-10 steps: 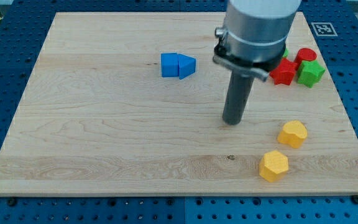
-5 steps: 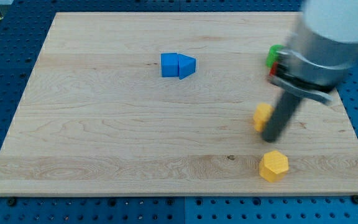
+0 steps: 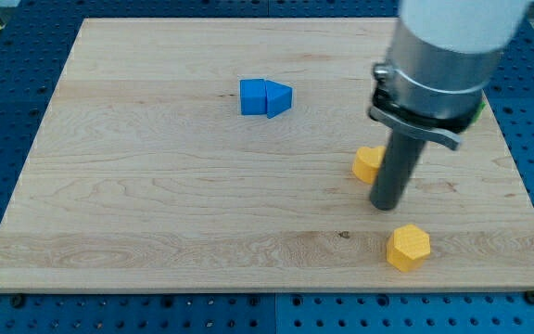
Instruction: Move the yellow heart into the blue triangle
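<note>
Rod only, so you have no hand here, and my tip (image 3: 385,206) sits just right of the yellow heart (image 3: 367,163). Nearer you lies a yellow hexagon (image 3: 408,247); farther left waits the blue triangle (image 3: 279,98) touching a blue cube (image 3: 252,96).

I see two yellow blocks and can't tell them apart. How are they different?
The yellow heart is partly hidden behind my tip, touching it; the yellow hexagon shows fully, apart from it. The heart lies nearer the blue triangle; the hexagon sits lower in the view. Both are yellow.
</note>
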Available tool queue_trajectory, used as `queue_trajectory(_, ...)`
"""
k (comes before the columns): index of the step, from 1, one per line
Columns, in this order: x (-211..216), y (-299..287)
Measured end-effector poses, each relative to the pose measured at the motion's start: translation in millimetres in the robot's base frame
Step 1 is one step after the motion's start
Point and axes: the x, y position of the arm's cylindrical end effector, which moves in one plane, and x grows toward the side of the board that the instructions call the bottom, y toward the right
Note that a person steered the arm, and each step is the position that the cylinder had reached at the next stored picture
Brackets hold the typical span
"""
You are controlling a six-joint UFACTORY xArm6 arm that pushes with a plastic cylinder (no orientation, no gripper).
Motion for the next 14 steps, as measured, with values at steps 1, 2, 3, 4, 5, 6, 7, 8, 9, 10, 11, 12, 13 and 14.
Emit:
queue_trajectory(1, -4, 25)
queue_trajectory(2, -34, 17)
queue_trajectory(3, -42, -49)
queue_trajectory(4, -48, -142)
queue_trajectory(5, -48, -167)
queue_trajectory(6, -18, -133)
queue_trajectory(7, -17, -71)
queue_trajectory(8, -34, -21)
queue_trajectory(9, -48, -43)
queue_trajectory(10, -63, -108)
queue_trajectory(11, -90, -139)
queue_trajectory(12, -87, -135)
queue_trajectory(13, -82, -108)
queue_trajectory(14, -87, -89)
